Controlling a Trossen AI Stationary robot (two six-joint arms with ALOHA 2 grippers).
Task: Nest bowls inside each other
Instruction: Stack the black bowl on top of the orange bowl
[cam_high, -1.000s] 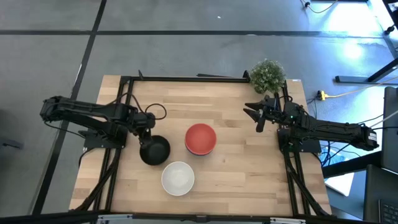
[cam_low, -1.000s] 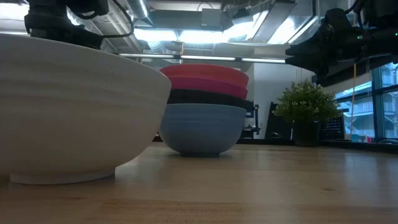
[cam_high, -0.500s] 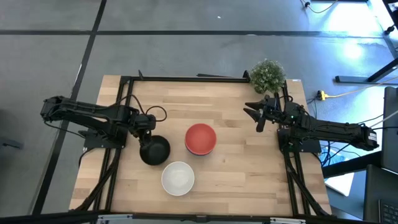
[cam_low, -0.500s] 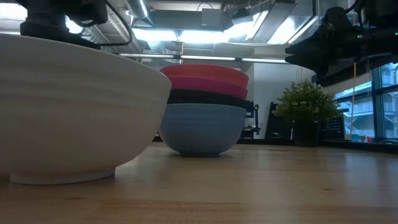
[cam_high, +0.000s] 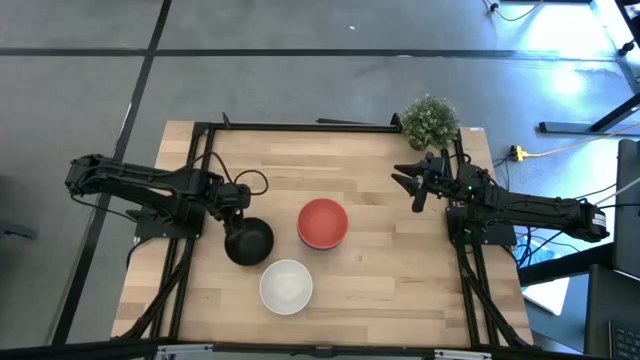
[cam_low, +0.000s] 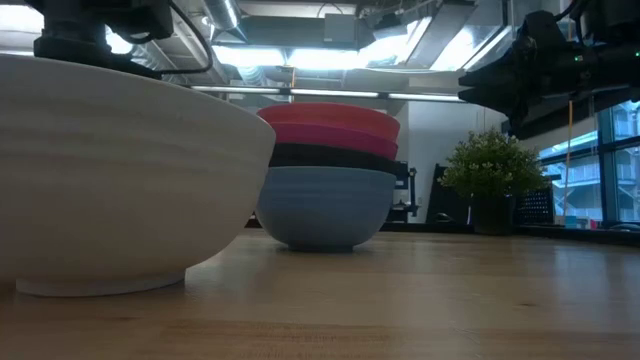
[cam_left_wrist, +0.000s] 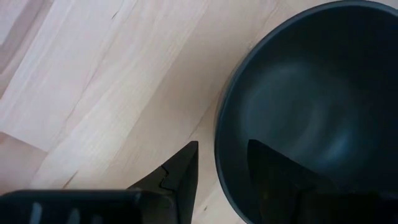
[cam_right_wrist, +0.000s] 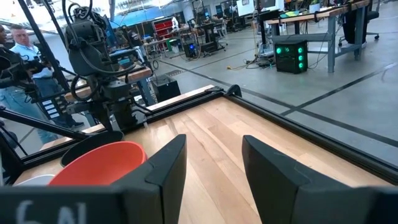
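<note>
A lone black bowl (cam_high: 252, 243) sits on the table left of centre. My left gripper (cam_high: 237, 208) is open at its far-left rim, one finger inside and one outside (cam_left_wrist: 222, 144). A stack (cam_high: 322, 223) stands at the centre: the red bowl (cam_low: 330, 115) on top, then the pink (cam_low: 335, 136), a second black (cam_low: 330, 156) and the blue bowl (cam_low: 325, 205) on the table. The white bowl (cam_high: 286, 286) rests near the front edge. My right gripper (cam_high: 413, 186) hangs open in the air at the right, over bare table (cam_right_wrist: 214, 146). My left gripper comes from above, pointing down, astride the lone black bowl's rim (cam_left_wrist: 219, 134). Wood shows between the outer finger (cam_left_wrist: 183, 174) and the bowl's wall. I cannot tell whether the inner finger (cam_left_wrist: 273, 168) touches it. The bowl sits flat on the table.
A small green potted plant (cam_high: 430, 120) stands at the table's far right corner, just behind my right gripper. Bare wood lies between the stack and my right arm and along the far edge. A person (cam_right_wrist: 18, 43) stands in the room beyond the table.
My left gripper shifted slightly at the black bowl's rim in the first half second, then kept still. The bowls have stayed in place.
</note>
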